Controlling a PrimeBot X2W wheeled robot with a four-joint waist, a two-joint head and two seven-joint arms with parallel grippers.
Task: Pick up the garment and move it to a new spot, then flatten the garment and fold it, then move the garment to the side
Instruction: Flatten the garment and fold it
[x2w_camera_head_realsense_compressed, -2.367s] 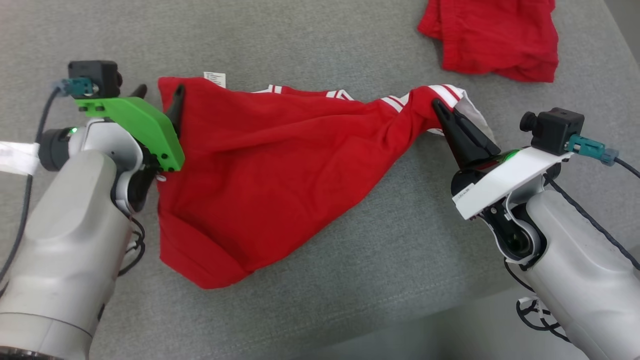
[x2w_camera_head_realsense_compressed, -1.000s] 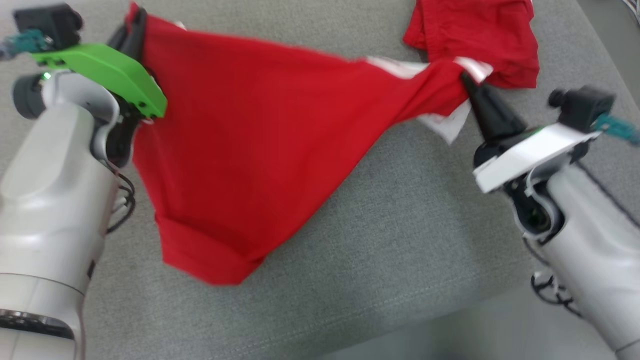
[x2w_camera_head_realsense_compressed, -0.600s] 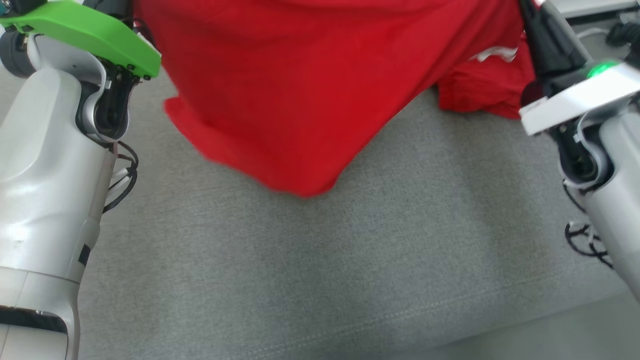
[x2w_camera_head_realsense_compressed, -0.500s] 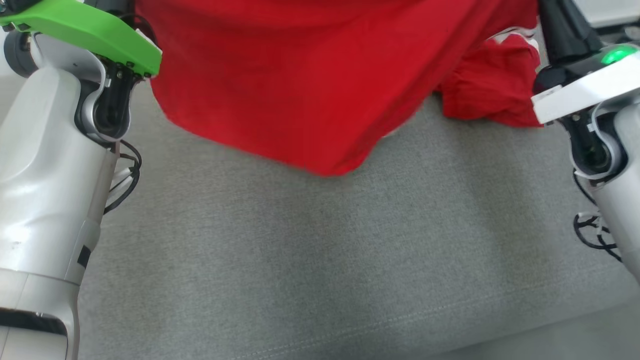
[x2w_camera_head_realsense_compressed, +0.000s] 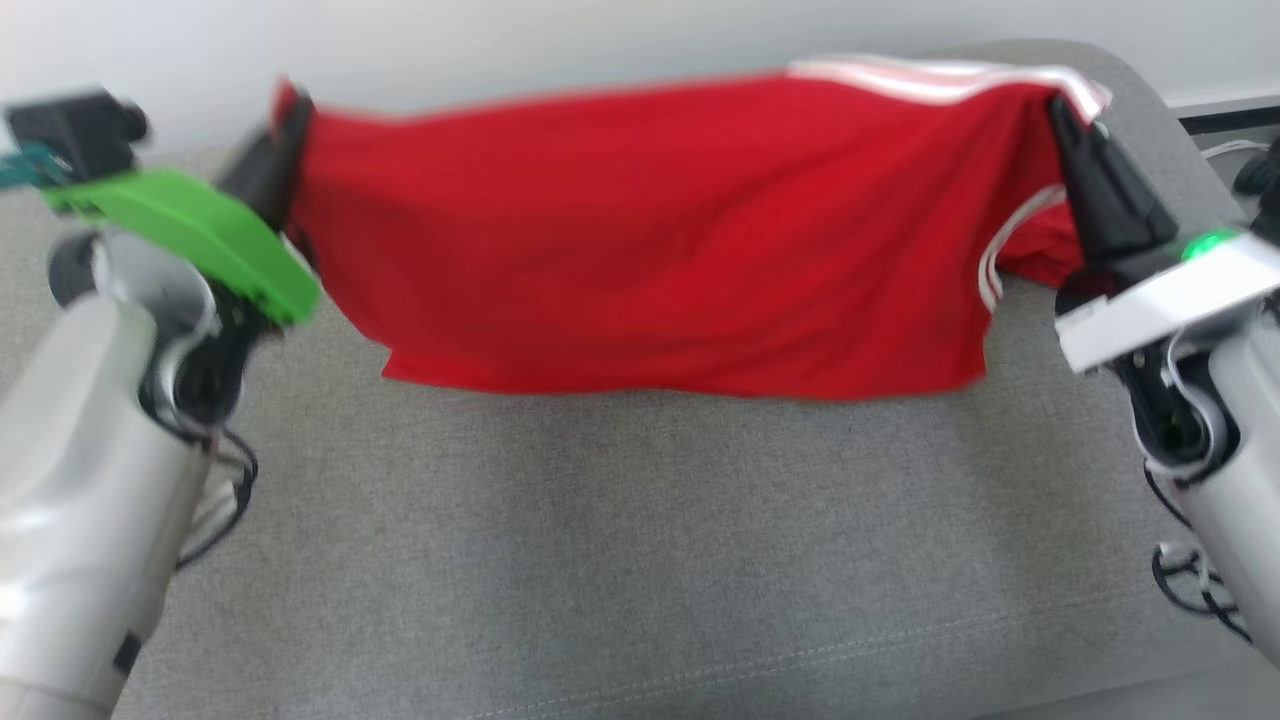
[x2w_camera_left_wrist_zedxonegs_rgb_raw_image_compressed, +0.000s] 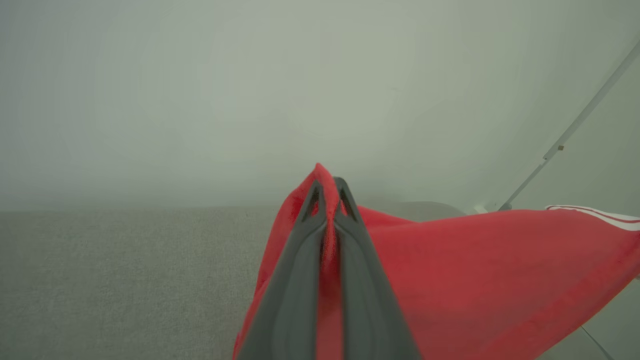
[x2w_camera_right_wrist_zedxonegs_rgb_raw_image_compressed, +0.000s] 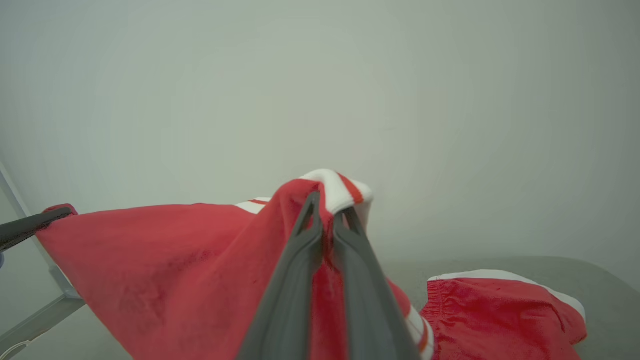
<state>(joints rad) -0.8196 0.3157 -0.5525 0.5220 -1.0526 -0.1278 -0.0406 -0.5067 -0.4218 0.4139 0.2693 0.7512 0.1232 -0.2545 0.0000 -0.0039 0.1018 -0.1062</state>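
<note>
Garment of red knit cloth with white stripes at one end (x2w_camera_head_realsense_compressed: 650, 250) is hanging spread in the air above the grey felt-covered table (x2w_camera_head_realsense_compressed: 640, 560). Its lower hem is hovering close over that table, though motion blur is hiding whether it is touching. The left gripper (x2w_camera_head_realsense_compressed: 290, 115) is pinching one upper corner, its dark fingers pressed narrowly together with red cloth squeezed between them. The right gripper (x2w_camera_head_realsense_compressed: 1060, 110) is clamping the striped corner the same way.

Judging by this, the carrying step is under way, with flattening and folding not yet begun. The next move is calling for both arms to be carrying the garment on upward together, holding the top edge taut so the cloth is hanging without wrinkles.

A second crumpled red garment with white trim (x2w_camera_right_wrist_zedxonegs_rgb_raw_image_compressed: 500, 310) is lying at the table's far right, behind the held one. It is likely narrowing the landing room, so the bare near part of the table is looking safer.
</note>
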